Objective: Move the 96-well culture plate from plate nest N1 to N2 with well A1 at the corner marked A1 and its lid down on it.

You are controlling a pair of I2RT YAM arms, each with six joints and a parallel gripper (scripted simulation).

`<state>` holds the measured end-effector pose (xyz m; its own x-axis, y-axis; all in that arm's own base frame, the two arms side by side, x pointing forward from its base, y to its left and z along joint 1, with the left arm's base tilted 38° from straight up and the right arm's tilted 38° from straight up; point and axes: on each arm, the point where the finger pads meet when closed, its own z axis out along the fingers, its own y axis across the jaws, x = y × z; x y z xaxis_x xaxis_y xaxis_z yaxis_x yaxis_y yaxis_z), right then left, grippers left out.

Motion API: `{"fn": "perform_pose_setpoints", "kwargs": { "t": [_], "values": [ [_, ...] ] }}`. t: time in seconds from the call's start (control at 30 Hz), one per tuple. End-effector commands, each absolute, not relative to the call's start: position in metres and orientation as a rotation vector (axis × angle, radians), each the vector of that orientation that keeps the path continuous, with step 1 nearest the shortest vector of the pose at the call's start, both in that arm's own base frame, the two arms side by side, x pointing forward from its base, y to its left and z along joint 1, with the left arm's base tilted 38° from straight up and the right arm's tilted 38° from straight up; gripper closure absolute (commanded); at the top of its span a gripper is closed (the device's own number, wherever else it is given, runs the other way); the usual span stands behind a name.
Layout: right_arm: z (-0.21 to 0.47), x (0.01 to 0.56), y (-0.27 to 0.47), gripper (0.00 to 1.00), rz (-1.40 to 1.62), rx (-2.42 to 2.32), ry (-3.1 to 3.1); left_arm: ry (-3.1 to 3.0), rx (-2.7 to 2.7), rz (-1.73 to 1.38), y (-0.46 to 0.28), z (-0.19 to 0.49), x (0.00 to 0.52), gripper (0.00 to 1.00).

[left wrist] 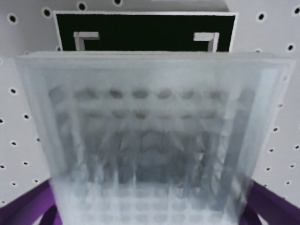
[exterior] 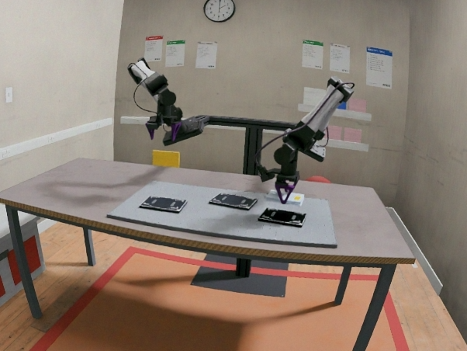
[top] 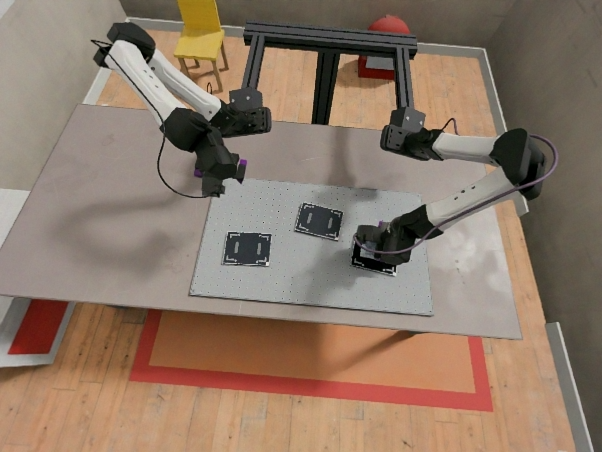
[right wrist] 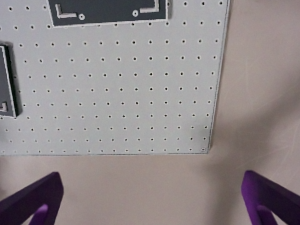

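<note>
Purple fingers [exterior: 284, 191] of the left gripper [top: 374, 246] [exterior: 286, 194] [left wrist: 150, 203], set wide, pinch the clear lidded culture plate [top: 369, 249] [exterior: 298, 197] [left wrist: 150, 124] above the right-hand nest [top: 374, 267] [exterior: 282, 217] [left wrist: 150, 26] in the top view, wrist pointing down, while at upper left the right gripper [top: 220, 169] [exterior: 163, 138] [right wrist: 152, 180] hangs fully spread, holding nothing.
</note>
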<state>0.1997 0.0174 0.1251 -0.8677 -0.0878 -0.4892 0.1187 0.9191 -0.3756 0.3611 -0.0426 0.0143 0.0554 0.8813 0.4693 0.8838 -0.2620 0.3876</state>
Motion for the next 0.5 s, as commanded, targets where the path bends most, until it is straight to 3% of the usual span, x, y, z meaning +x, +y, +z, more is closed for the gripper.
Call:
{"fn": "perform_pose_setpoints", "kwargs": {
  "t": [0.0,0.47],
  "values": [
    [0.127,0.200,0.018,0.00,-0.540,0.013,2.561,-1.910,-2.287,-1.004,-0.039,0.005,0.367,1.00],
    [0.127,0.200,0.018,0.00,-0.540,0.013,2.561,-1.915,-2.288,-1.011,-0.031,-0.008,0.379,1.00]
  ]
}}
